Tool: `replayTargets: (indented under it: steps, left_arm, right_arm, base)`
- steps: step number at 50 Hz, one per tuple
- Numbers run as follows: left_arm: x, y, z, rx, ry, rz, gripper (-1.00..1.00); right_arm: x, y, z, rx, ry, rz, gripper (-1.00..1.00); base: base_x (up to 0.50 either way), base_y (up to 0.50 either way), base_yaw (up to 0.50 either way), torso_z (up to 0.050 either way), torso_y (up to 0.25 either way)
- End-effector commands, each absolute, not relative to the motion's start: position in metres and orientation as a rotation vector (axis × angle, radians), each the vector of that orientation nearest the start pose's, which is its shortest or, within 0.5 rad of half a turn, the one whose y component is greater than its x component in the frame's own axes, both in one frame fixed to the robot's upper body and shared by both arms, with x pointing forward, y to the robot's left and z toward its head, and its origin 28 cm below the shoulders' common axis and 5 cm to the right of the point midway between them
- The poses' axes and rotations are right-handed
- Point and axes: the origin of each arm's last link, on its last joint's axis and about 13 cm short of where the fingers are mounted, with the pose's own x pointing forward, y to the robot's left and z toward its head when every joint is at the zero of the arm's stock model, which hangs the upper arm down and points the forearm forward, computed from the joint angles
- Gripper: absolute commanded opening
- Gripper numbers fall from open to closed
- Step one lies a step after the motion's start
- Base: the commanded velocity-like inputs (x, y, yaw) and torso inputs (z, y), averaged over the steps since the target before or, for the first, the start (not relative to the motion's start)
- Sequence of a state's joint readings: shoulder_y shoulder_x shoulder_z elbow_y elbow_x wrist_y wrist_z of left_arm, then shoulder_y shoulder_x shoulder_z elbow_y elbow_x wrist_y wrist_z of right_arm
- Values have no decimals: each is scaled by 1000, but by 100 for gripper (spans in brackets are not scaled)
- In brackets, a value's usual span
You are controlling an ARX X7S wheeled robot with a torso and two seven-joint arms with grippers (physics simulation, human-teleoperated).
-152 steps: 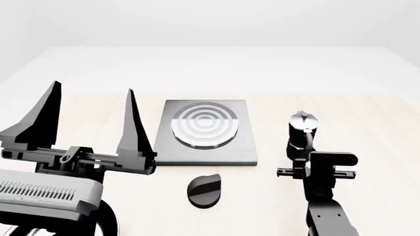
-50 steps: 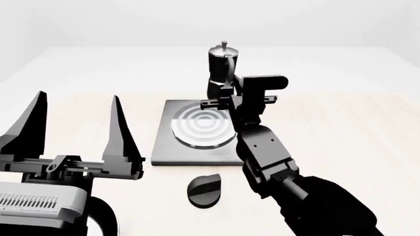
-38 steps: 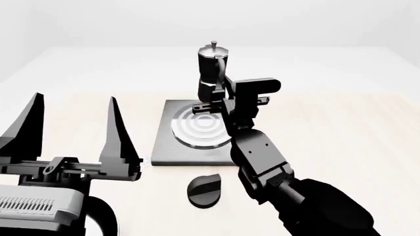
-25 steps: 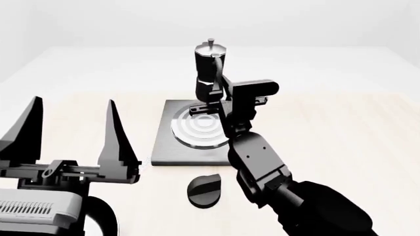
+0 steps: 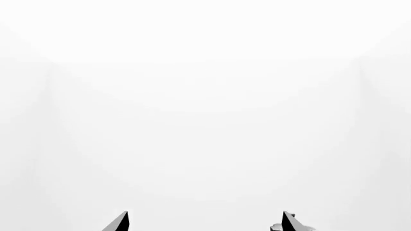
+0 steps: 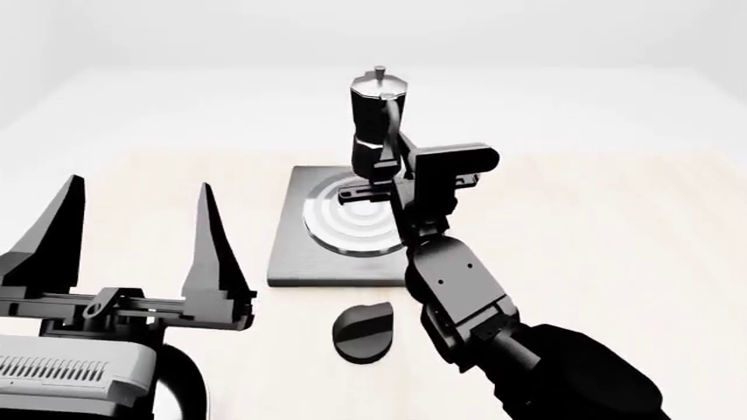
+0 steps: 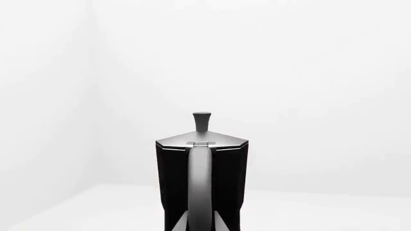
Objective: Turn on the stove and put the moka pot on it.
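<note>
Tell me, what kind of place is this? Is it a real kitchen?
Probably a pretend kitchen counter inside a computer simulation, not a real one. A flat grey stove sits on a pale wooden table, its round black knob nearby, and the right hand holds a moka pot. Around it is plain white.
</note>
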State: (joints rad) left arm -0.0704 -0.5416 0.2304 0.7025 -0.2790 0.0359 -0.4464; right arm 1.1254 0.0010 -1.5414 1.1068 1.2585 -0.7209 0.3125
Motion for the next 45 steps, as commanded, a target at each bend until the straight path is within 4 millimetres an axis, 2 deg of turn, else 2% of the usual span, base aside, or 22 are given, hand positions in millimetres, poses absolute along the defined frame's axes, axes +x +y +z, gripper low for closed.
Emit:
replayTargets:
  steps: [1,6,8,11,15,35,38,45]
  left_arm:
    - [185,227,166,31,-674,-54,100]
    - [186,227,165,24,-676,-53,100]
    - [186,226,165,27,-674,-55,100]
    - [186,227,166,26,-674,-55,100]
    - [186,227,166,26,-673,-55,100]
    - [185,226,163,28,-667,-59,100]
    - [185,226,163,28,-668,-60,100]
    - [185,226,162,25,-665,-58,100]
  right_arm:
    - [393,-8,134,58,-375,247,-100]
    - [393,-7,137,65,-397,256,-100]
    - [391,-8,132,65,-407,257,-100]
    - [394,-6,142,66,-424,254,-100]
    - [394,-6,143,67,-445,249,-100]
    - [393,-6,140,48,-415,250,-100]
    - [391,-7,133,48,-414,250,-100]
    - [392,-5,138,48,-414,252,-100]
  base:
    - [0,0,0,0,-78]
    - [-2,0,0,0,-69]
    - [0,0,0,0,-50]
    - [0,0,0,0,-49]
    - [0,0,-1,0,-49]
    - [0,0,0,0,-48]
    - [-3,0,-1,0,-46]
    - [0,0,0,0,-49]
